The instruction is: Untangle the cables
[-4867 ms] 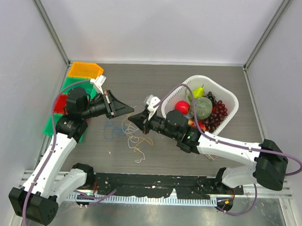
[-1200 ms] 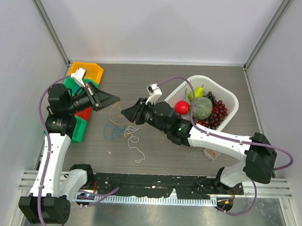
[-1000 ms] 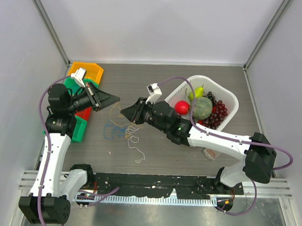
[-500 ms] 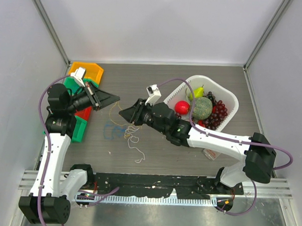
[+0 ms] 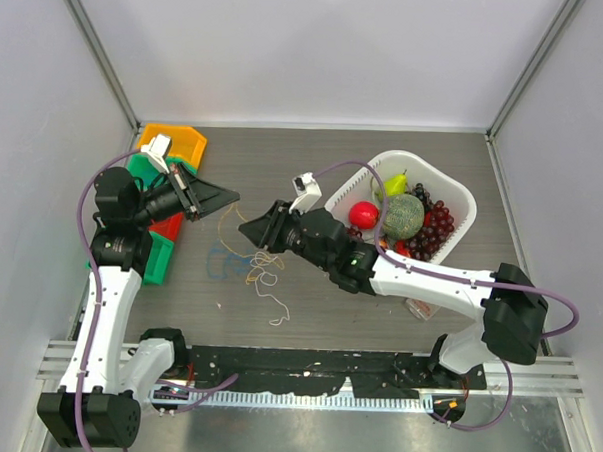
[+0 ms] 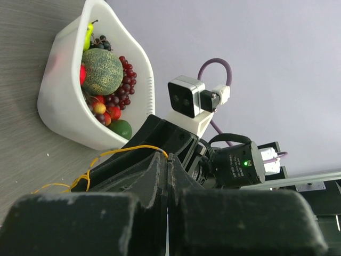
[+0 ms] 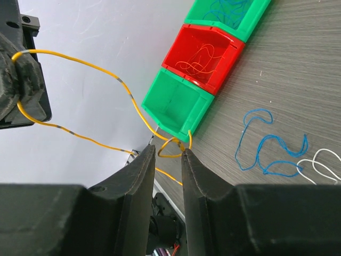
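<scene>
We see three thin cables (image 5: pixel 258 269): an orange one (image 7: pixel 80 63) lifted off the table (image 5: pixel 314 162) in slack loops with a small knot. The blue one (image 7: pixel 260 111) and the white one (image 7: pixel 326 160) lie loose on the table, side by side.

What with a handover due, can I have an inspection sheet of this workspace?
Surface: grey wood-grain table.
Job's things: orange cable strung between both grippers; blue cable and white cable loose on table.
Clutter: white basket of fruit; coloured bins, some holding wire.
Grippers: left gripper shut on orange cable; right gripper jaws apart around it.
Cables: purple hoses along arms.
Surroundings: white walls, metal sheet.
</scene>
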